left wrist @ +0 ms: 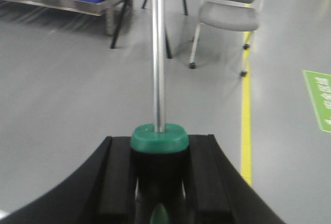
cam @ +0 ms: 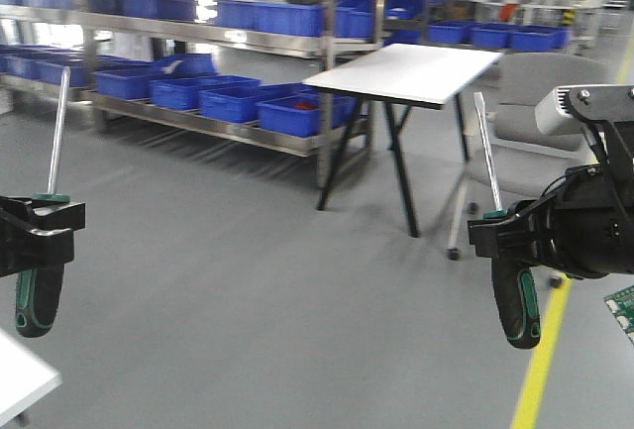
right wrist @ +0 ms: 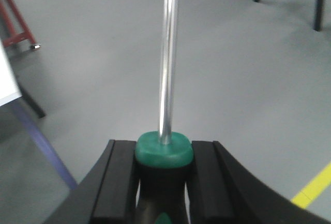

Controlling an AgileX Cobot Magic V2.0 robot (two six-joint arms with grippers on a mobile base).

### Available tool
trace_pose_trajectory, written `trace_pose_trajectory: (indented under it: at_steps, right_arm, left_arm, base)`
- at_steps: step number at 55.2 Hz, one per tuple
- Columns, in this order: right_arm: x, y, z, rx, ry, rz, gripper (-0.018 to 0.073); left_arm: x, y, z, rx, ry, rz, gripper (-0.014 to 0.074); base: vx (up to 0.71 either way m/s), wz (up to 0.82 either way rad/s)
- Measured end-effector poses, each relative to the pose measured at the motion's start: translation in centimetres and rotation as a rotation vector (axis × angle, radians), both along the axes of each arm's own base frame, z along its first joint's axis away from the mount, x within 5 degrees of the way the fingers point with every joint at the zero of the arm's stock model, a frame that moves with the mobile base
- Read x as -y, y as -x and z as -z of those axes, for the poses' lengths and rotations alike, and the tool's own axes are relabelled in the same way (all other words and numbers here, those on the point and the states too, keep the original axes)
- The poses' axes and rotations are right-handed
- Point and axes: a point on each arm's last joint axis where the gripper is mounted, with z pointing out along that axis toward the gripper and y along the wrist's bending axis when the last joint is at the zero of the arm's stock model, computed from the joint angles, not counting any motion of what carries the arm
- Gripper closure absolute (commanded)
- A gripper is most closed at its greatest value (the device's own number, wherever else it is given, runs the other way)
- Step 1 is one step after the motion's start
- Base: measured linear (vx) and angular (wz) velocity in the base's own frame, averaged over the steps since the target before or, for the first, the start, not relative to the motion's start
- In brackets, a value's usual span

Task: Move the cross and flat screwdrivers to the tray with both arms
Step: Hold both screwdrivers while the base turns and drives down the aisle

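Within left gripper point(cam: 45, 226) and right gripper point(cam: 505, 238), screwdriver handles point(cam: 38, 302) point(cam: 517, 308) sit half-hidden.

Upright screwdrivers point(cam: 38, 305) point(cam: 517, 310): left tool point(cam: 42, 223), right tool point(cam: 505, 236)

Storeroom with shelving
Steel racks point(cam: 198, 123) of blue crates point(cam: 243, 102), white trestle table point(cam: 406, 72), grey wheeled chair point(cam: 530, 122), yellow line point(cam: 540, 370) on grey floor point(cam: 248, 290).

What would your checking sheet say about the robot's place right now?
Surface: only a white tabletop corner shows.
Job's things: left screwdriver and right screwdriver held in the air, shafts up; tray not in view.
Clutter: nothing seen.
Grippers: left gripper and right gripper each shut on a handle.
Cables: nothing seen.
Surroundings: steel shelves of blue crates, white table, grey chair, yellow floor line.
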Motion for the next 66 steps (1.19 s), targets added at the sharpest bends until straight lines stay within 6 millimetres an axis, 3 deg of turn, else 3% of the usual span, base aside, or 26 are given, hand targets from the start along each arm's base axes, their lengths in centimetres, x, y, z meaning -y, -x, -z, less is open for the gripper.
trace_pose_trajectory:
  at_steps: [34, 66]
  right_arm:
    - [0.00, 0.00, 0.00, 0.000, 0.000, 0.000, 0.0567]
    - [-0.02, 0.14, 0.14, -0.020, 0.004, -0.006, 0.0567]
  left_arm:
    - [0.00, 0.00, 0.00, 0.000, 0.000, 0.000, 0.0594]
    - [0.00, 0.00, 0.01, -0.001, 0.000, 0.000, 0.0594]
  base:
    - [0.23, -0.52]
    - [0.40, -0.20]
